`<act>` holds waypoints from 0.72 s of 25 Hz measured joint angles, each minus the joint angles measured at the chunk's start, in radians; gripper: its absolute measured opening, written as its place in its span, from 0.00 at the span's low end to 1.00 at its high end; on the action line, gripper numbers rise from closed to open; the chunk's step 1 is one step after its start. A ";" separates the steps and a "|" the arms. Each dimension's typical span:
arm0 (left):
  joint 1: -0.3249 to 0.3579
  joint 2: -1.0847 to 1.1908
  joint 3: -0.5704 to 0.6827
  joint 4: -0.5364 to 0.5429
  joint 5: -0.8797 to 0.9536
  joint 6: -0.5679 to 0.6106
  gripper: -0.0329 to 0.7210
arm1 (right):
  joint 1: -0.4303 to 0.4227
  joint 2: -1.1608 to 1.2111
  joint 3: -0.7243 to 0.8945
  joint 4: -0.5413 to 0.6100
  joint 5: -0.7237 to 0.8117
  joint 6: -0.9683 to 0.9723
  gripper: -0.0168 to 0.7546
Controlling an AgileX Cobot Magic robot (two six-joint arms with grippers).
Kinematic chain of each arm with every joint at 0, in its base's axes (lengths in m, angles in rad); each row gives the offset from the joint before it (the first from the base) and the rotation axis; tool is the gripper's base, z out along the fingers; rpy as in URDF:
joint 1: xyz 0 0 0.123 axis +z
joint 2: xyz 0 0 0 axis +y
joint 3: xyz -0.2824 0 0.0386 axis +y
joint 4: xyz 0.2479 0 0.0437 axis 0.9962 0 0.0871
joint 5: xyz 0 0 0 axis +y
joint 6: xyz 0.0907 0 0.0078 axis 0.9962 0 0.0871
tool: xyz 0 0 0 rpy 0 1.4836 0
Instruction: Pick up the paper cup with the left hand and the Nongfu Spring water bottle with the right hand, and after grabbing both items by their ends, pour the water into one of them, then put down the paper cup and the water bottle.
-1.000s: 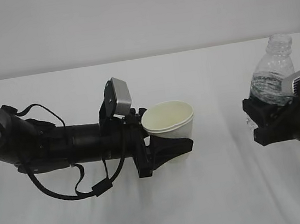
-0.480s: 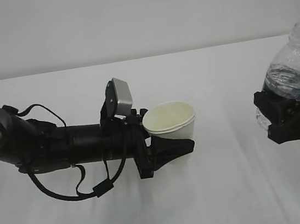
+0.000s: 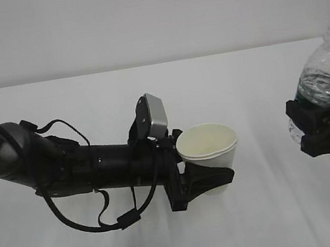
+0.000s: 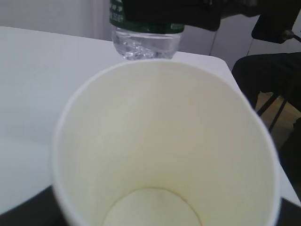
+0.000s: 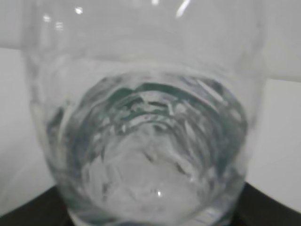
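The paper cup [image 3: 208, 154] is being held upright near table centre, clamped by its lower body in the left hand [image 3: 206, 182]; its jaws are pressed against the cup wall. In the left wrist view the cup [image 4: 164, 155] is being seen from above, and its inside is looking dry.

At 3 o'clock of the cup, the Nongfu Spring water bottle [image 3: 324, 87] is being carried clear of the table, tilted slightly, neck at 12 o'clock and uncapped, gripped around its lower half by the right hand [image 3: 321, 127]. The water [image 5: 150, 160] is being kept in the lower part of the bottle.

Open gap is being left between cup and bottle; nothing is standing in it. The white table [image 3: 169, 245] is running clear toward 6 and 9 o'clock; its far edge is being met by a plain wall [image 3: 139, 17] at 12. The bottle is being cropped by the frame edge at 3 o'clock.
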 joint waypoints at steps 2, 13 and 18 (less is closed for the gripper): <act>0.000 0.009 -0.009 -0.002 0.002 -0.003 0.66 | 0.000 0.000 0.000 0.002 0.025 0.001 0.55; -0.008 0.048 -0.079 -0.006 0.002 -0.052 0.66 | 0.000 0.000 -0.073 0.004 0.146 0.002 0.55; -0.012 0.048 -0.099 -0.006 0.002 -0.063 0.66 | 0.000 0.000 -0.136 0.004 0.229 -0.011 0.55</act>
